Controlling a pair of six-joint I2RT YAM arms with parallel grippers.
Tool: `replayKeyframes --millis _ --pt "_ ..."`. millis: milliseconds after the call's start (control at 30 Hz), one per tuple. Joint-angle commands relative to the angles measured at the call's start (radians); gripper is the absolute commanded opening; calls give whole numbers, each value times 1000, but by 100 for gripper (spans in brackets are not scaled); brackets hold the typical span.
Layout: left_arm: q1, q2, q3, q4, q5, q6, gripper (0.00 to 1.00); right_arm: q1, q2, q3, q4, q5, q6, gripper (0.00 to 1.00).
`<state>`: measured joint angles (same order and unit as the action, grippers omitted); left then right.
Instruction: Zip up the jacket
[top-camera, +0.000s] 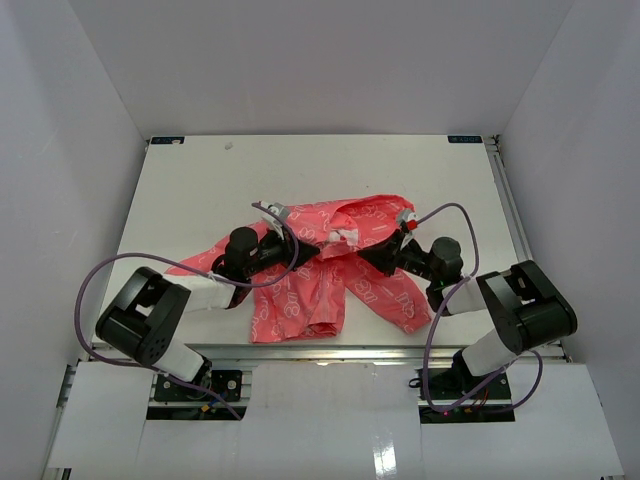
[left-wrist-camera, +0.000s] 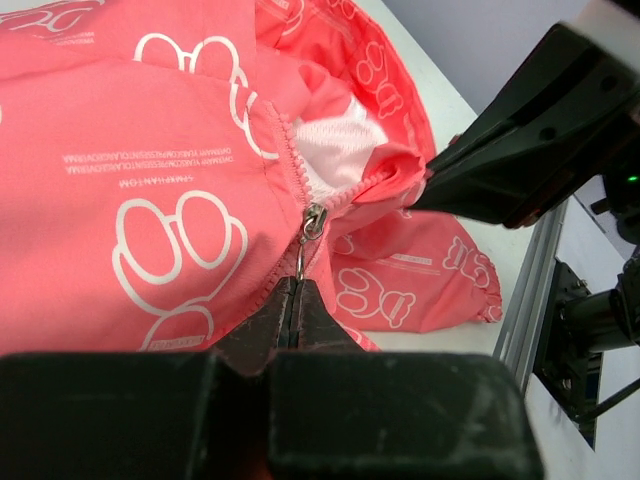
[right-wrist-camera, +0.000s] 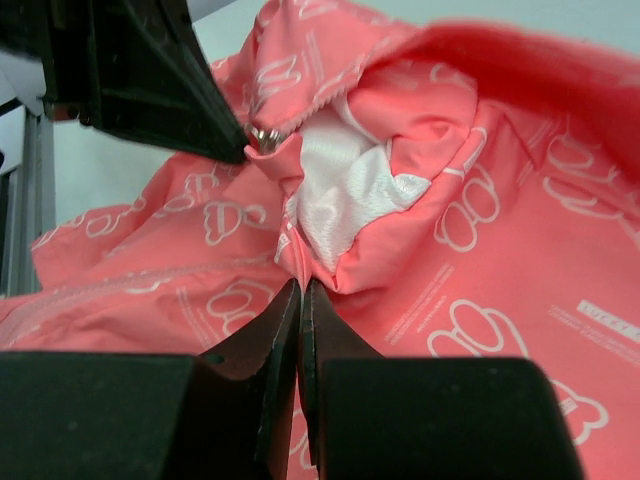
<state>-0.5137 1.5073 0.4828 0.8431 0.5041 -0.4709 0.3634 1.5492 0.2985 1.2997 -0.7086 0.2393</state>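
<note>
The coral-pink jacket (top-camera: 330, 270) with white print lies crumpled in the middle of the table, white lining (left-wrist-camera: 340, 150) showing where the front gapes open. My left gripper (left-wrist-camera: 293, 282) is shut on the metal zipper pull (left-wrist-camera: 301, 257), with the slider (left-wrist-camera: 313, 220) just beyond the tips. My right gripper (right-wrist-camera: 301, 287) is shut on a fold of the jacket's fabric (right-wrist-camera: 400, 250) just below the open collar. In the top view the left gripper (top-camera: 312, 247) and right gripper (top-camera: 368, 257) meet over the jacket from opposite sides.
White walls enclose the table (top-camera: 320, 170) on three sides. A metal rail (top-camera: 510, 215) runs along the right edge and another along the near edge. Cables (top-camera: 100, 290) loop from both arms. One sleeve (top-camera: 205, 262) lies under the left arm.
</note>
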Motion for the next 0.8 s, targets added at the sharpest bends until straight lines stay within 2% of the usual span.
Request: replayKeyframes --millis 0,167,500,767 --pt "0 -47 7 -123 -76 44 0 -1 -71 92 -32 110 -45 8" --pt "0 -63 -11 -158 -126 58 0 -7 -100 150 -110 134 -61 8" --pt "1 -98 -15 -247 -187 80 0 -26 -120 172 -151 175 -88 8" --pt "1 -116 -40 -226 -96 58 0 -56 -78 275 -186 159 -56 8"
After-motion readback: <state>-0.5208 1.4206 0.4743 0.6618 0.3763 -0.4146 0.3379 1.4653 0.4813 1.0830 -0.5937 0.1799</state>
